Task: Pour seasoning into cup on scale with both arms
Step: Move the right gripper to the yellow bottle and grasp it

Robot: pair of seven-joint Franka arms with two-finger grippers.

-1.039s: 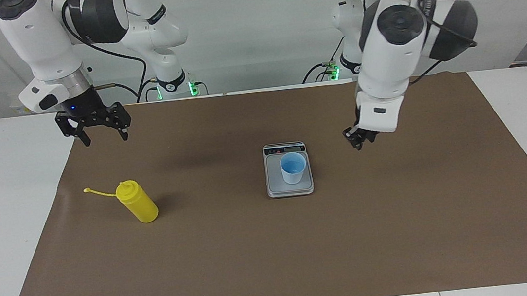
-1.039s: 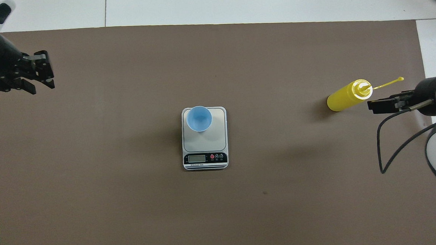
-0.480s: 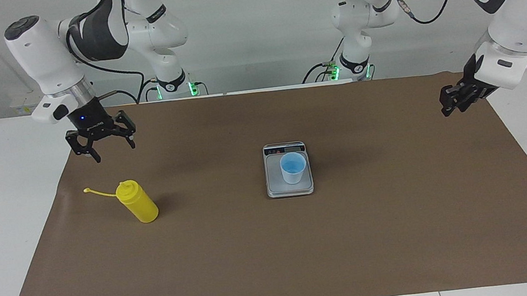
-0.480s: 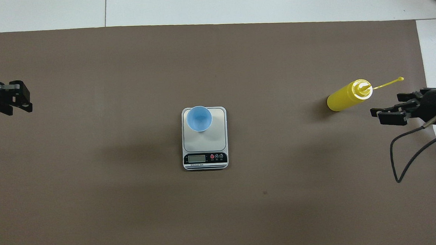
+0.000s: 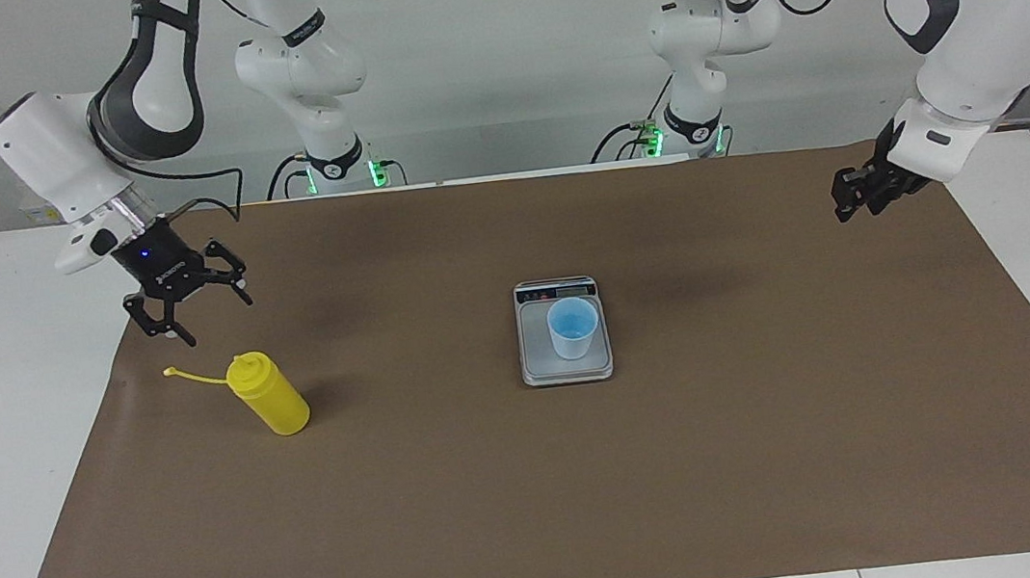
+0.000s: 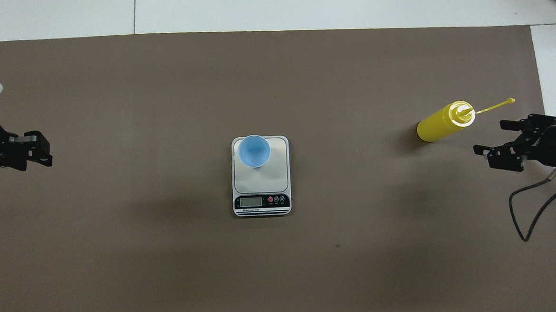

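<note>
**A:** Swinging away from the scale [image 5: 567, 365], the left gripper [image 5: 854, 197] now hangs over the mat's edge, its jaw state unreadable; the right gripper [image 5: 199, 308], wide open, has dipped toward the seasoning [image 5: 269, 406].

**B:** Bottle stands toward the right arm's end; the cup [image 5: 573, 327] sits on the scale; a skewed grab could topple that bottle.

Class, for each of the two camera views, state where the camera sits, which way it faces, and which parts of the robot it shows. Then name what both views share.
Facing view: high across the table, looking at the robots; shows both arms with bases, their tops cut off, the right gripper above the bottle, the left gripper over the mat.
Overhead view: high above the robots' end, looking steeply down and forward; shows only the grippers and wrists at the edges.
Shared: bottle, cup on scale, mat, both grippers.
</note>
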